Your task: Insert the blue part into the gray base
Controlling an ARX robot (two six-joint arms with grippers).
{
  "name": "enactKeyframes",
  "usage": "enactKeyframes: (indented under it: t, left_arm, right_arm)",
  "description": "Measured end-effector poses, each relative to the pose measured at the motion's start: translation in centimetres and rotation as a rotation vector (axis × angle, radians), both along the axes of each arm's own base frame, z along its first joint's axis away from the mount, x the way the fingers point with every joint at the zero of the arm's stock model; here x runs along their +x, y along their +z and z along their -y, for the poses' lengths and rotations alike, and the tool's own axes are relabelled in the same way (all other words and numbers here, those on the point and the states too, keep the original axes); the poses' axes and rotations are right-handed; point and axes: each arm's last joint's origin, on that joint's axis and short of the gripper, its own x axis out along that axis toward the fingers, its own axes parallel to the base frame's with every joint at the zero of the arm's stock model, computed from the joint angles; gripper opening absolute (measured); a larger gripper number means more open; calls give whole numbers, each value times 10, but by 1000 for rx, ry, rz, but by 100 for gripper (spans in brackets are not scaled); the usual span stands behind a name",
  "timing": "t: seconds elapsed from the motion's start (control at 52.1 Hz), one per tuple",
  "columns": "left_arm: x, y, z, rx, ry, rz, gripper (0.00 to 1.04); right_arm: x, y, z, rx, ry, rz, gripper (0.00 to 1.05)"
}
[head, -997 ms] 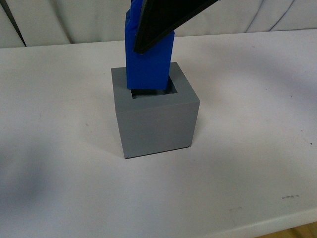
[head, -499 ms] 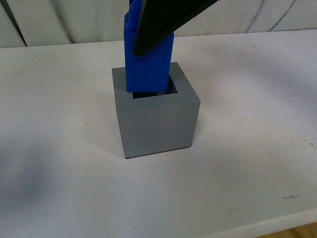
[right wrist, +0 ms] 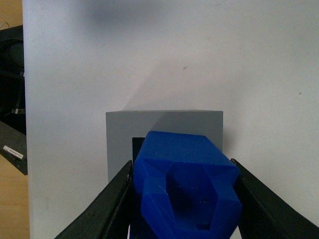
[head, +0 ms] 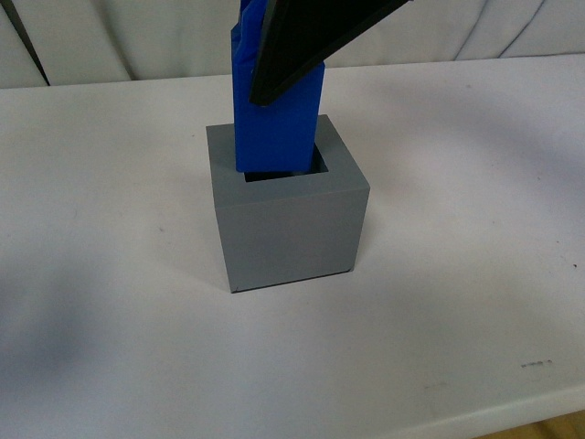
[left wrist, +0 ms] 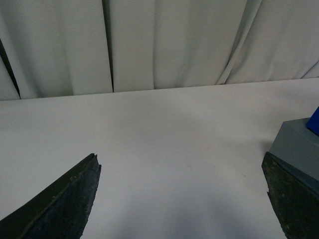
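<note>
Centre frame, the right gripper [right wrist: 184, 211] is pinching the bright blue plastic block [head: 277, 123], likely stiff and light, at its upper sides over the gray plastic cube [head: 291, 233]; the left gripper [left wrist: 182, 199] is gaping empty.

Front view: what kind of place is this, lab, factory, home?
Most likely a robot test bench in a lab: a plain white table, a pale curtain hung as a backdrop behind it, and only purpose-made props, the blue part and the gray base.

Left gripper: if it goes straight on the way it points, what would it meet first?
Probably nothing near: the left gripper faces bare table, then the curtain; the gray base sits aside.
</note>
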Motion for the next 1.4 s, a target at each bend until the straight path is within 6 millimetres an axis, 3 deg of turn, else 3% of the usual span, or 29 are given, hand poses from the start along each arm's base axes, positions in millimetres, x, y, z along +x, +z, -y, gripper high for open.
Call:
enactKeyframes:
  t: [1.4]
  left_arm:
    - [0, 0, 0, 0, 0, 0, 99]
  right_arm:
    - [5, 1, 3, -20, 10, -8, 48]
